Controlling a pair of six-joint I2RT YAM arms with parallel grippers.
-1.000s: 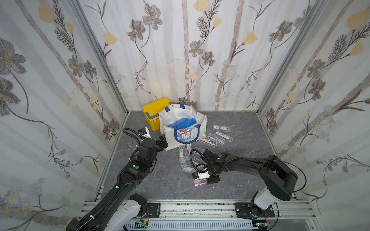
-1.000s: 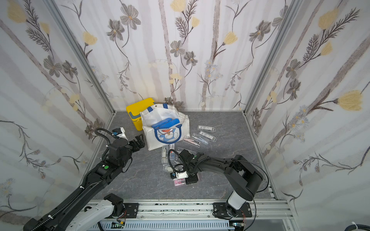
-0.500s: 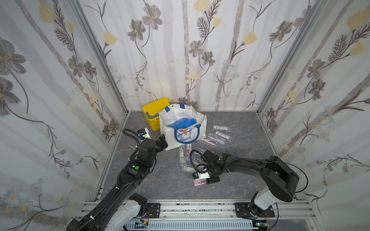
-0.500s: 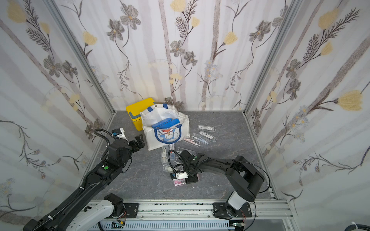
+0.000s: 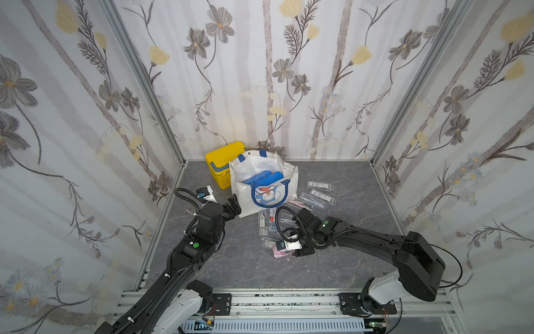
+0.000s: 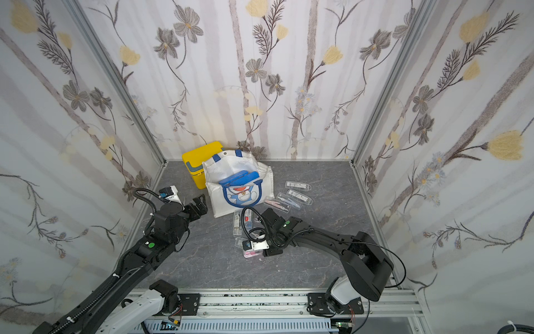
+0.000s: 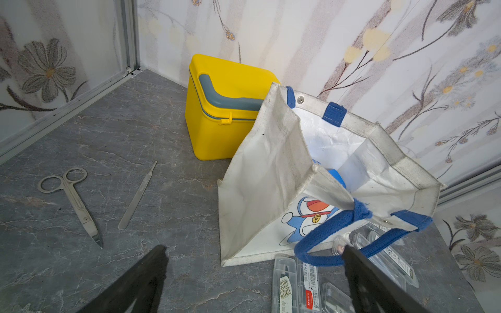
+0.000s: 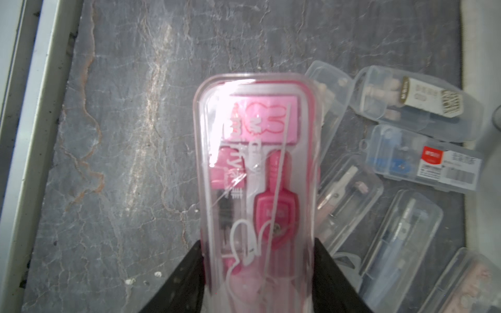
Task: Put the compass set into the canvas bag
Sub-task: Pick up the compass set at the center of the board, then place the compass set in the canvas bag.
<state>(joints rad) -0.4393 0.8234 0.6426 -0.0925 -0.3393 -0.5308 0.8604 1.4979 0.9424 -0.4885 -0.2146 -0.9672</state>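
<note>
The canvas bag (image 5: 245, 199) (image 6: 215, 199) (image 7: 265, 173) stands open at the back, white with blue handles and a cartoon cat pocket. The compass set (image 5: 278, 253) (image 6: 250, 254) (image 8: 257, 162), a pink set in a clear case, is held up off the grey floor in front of the bag. My right gripper (image 5: 289, 251) (image 8: 257, 260) is low over its near end, with one black finger pressed on each long side. My left gripper (image 5: 234, 206) (image 6: 199, 205) (image 7: 253, 260) hovers open beside the bag's front left corner, holding nothing.
A yellow plastic box (image 5: 221, 164) (image 7: 225, 108) stands behind the bag on its left. Scissors (image 7: 73, 200) and a metal scalpel handle (image 7: 135, 200) lie on the floor at left. Several clear compass cases (image 5: 318, 196) (image 8: 423, 108) lie in front of and right of the bag.
My right gripper's fingers have drawn in onto the sides of the pink case. My right arm has visibly shifted, and the bag stands as before.
</note>
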